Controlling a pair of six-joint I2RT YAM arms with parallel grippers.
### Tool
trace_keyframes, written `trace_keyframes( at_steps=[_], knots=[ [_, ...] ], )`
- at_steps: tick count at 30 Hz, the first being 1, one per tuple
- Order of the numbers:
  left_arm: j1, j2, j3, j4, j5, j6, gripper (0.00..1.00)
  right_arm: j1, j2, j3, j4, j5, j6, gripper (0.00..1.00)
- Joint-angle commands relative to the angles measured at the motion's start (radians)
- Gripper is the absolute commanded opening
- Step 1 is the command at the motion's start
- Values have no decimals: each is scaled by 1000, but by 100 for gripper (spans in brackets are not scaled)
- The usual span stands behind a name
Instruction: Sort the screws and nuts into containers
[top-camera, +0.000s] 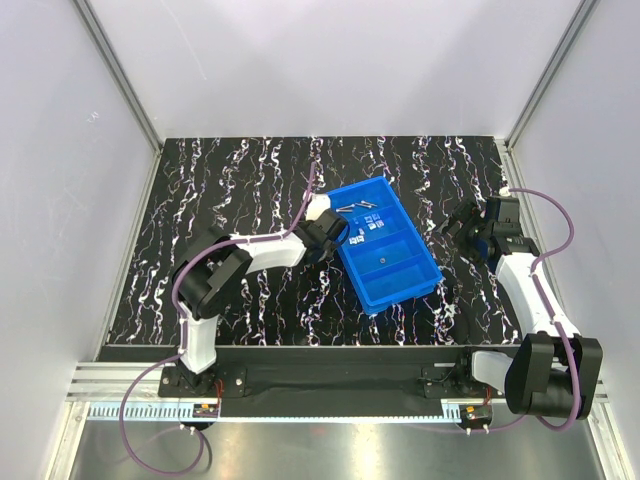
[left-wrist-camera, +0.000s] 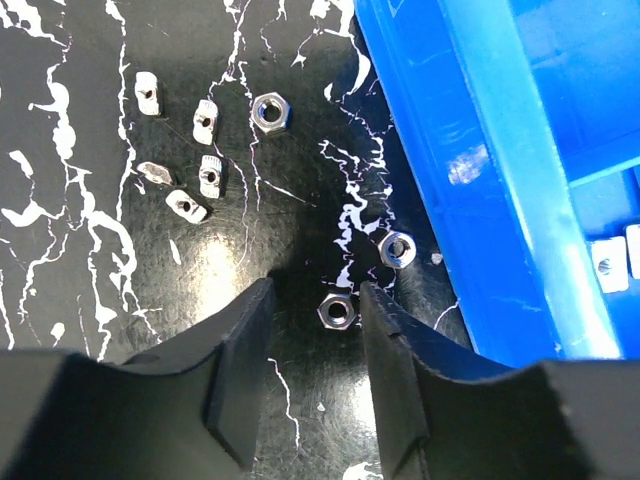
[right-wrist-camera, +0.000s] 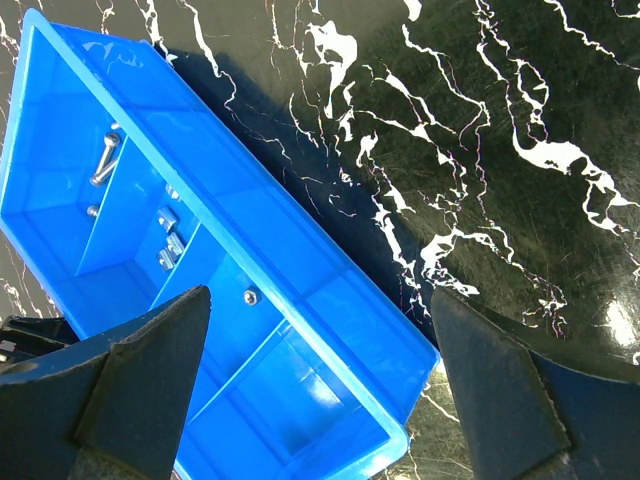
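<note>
My left gripper (left-wrist-camera: 315, 300) stands open on the black marbled table beside the blue tray (left-wrist-camera: 500, 150), in the top view (top-camera: 335, 235). One hex nut (left-wrist-camera: 337, 312) lies between its fingertips, close to the right finger (left-wrist-camera: 395, 370) and apart from the left one. Two more hex nuts (left-wrist-camera: 397, 248) (left-wrist-camera: 270, 110) and several squarish nuts (left-wrist-camera: 205, 120) lie ahead on the table. Screws (right-wrist-camera: 105, 160) rest in the containers' end compartment, squarish nuts (right-wrist-camera: 168, 240) in the adjoining one, a hex nut (right-wrist-camera: 250, 296) in the third. My right gripper (right-wrist-camera: 320, 300) hangs wide open to the right of the tray (right-wrist-camera: 330, 290), holding nothing.
The tray (top-camera: 405, 283) lies at an angle in the middle of the table, between the two arms. White walls with aluminium posts close in the table on three sides. My right gripper (top-camera: 478, 228) sits near the right wall, with a purple cable looping beside it.
</note>
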Motion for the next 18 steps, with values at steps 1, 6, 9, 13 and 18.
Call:
trace_keyframes(
  at_steps=[1, 6, 9, 13, 18],
  knots=[
    [7, 15, 9, 21, -12, -33, 42, 3, -15, 31, 11, 14, -11, 100],
    [4, 29, -5, 13, 6, -63, 30, 3, -6, 37, 7, 11, -11, 100],
    [-1, 18, -21, 11, 5, -69, 29, 3, -17, 34, 7, 16, -11, 100],
    [-5, -4, -35, 4, -3, -73, 29, 3, -20, 31, 10, 12, -10, 100],
    [-18, -7, -41, -7, -14, -77, 30, 5, -22, 27, 8, 9, -7, 100]
  ],
)
